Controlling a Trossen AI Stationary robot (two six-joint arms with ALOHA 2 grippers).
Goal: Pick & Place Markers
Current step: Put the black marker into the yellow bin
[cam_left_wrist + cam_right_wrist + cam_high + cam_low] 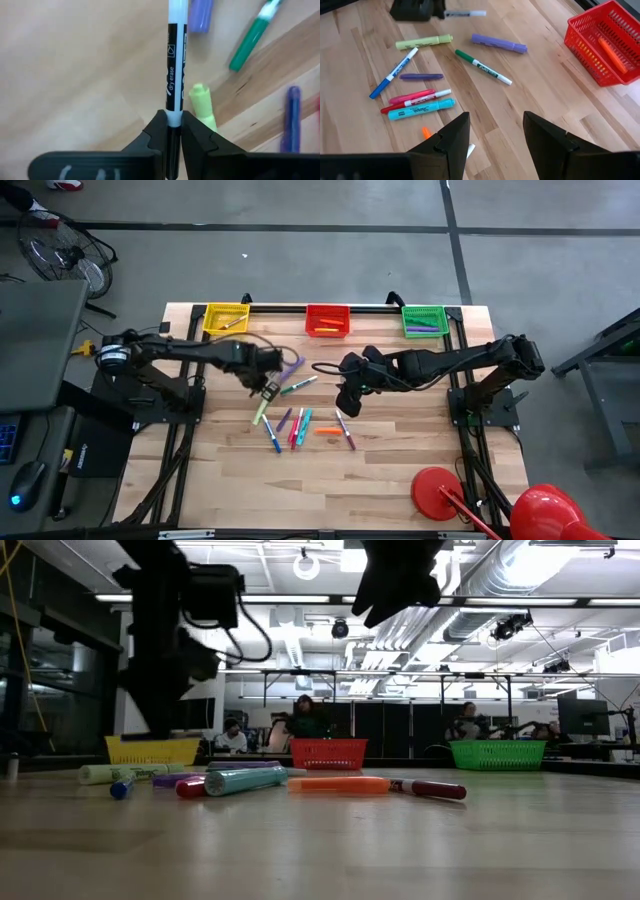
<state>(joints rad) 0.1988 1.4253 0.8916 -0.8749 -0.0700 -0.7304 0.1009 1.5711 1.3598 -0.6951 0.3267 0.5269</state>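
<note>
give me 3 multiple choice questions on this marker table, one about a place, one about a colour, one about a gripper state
1. Where is the red basket?
A. between the yellow and green baskets
B. at the table's near edge
C. under the right arm

2. What colour is the marker in the red basket?
A. blue
B. orange
C. black

3. What is the left gripper doing?
A. open over bare wood
B. shut on a black and white marker
C. shut on a basket rim

Answers:
1 A, it sits mid-row, with the yellow basket on one side and the green basket on the other.
2 B, the orange marker lies inside.
3 B, its fingers pinch the black and white marker.
</note>
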